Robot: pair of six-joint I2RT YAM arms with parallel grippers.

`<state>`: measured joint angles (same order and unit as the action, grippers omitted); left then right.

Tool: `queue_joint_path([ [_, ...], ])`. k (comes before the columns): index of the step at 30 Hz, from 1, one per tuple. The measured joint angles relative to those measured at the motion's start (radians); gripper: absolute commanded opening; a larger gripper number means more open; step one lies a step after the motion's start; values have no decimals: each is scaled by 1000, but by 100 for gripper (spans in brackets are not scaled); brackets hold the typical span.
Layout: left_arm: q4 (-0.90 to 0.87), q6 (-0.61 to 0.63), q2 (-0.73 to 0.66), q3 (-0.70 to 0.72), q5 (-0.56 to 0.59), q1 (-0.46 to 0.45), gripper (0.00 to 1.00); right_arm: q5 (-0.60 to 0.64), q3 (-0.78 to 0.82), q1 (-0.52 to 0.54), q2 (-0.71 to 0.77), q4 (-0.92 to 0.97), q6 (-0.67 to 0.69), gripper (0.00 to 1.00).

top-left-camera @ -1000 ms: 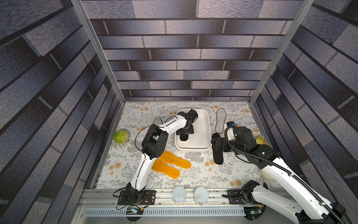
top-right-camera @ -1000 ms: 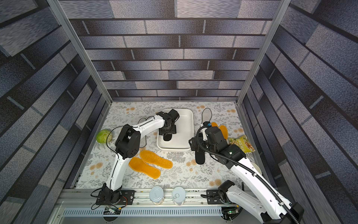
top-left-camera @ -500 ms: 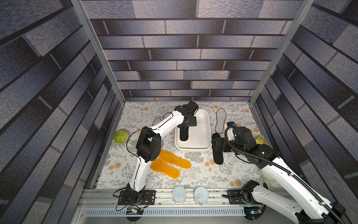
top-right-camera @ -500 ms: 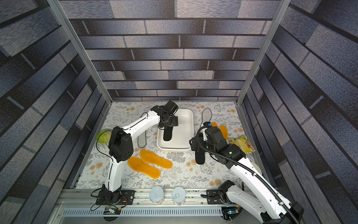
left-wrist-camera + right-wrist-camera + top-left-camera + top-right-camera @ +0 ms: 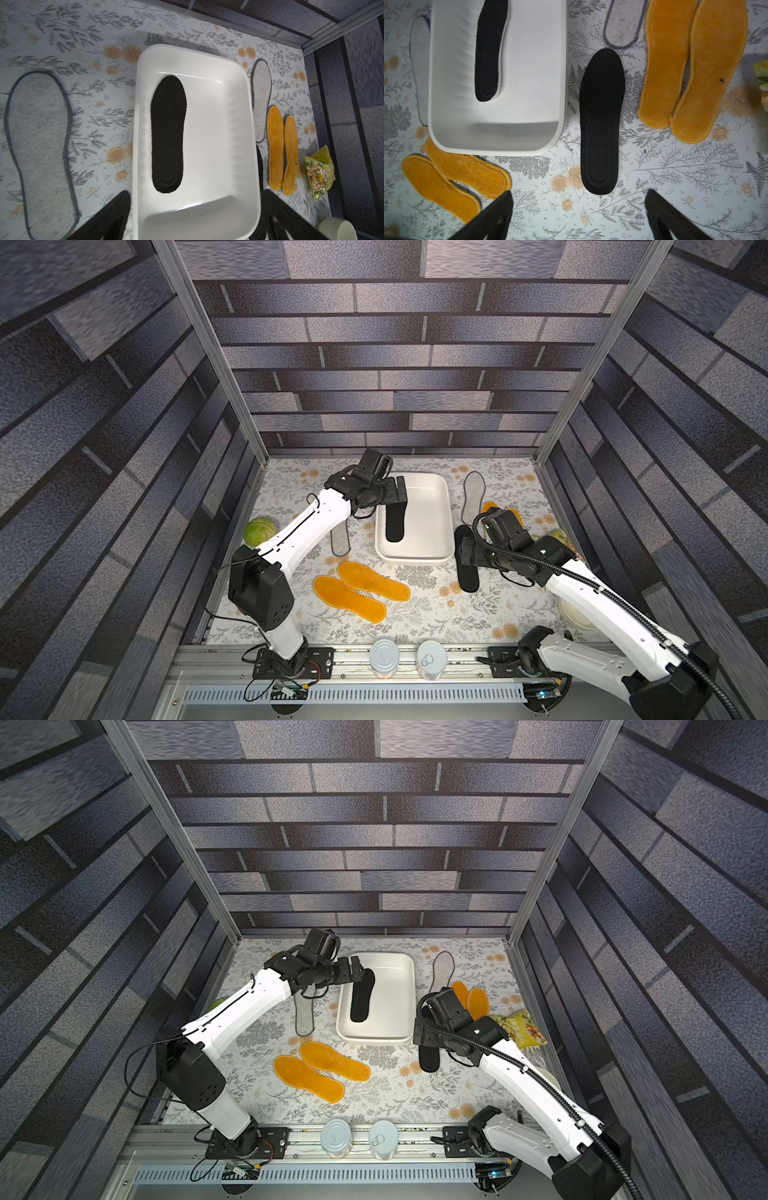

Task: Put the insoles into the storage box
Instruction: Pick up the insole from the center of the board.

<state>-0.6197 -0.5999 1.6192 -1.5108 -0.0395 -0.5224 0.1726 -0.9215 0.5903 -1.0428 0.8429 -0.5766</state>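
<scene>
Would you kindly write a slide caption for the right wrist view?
Open right pincer above a black insole beside the storage box, which holds the other black insole.

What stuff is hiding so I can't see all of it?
Grey insole: the left arm covers its far end in both top views.
Black insole on the table: the right arm covers part of it in both top views.
Cream bowl: mostly under the right arm in both top views, cut off by the edge in the left wrist view.
Snack bag: print too small to read.
</scene>
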Motion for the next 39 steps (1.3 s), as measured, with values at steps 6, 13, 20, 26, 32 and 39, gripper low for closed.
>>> queue_joint_path([
  [6, 61, -14, -150, 239, -43, 152, 100, -2, 87, -7, -26, -11, -18, 99],
  [13, 94, -30, -250, 381, -95, 225, 100, -2, 159, -8, -66, -66, -6, 95],
  [20, 116, -36, -259, 418, -128, 259, 100, 0, 173, -8, -156, -150, 2, 94],
  [26, 127, -39, -259, 439, -148, 282, 100, 14, 173, -10, -250, -200, 8, 94],
  [32, 138, -41, -261, 444, -166, 294, 100, 29, 196, -11, -260, -259, 9, 95],
  [39, 145, -54, -261, 446, -175, 298, 100, 29, 234, -16, -290, -313, 8, 95],
])
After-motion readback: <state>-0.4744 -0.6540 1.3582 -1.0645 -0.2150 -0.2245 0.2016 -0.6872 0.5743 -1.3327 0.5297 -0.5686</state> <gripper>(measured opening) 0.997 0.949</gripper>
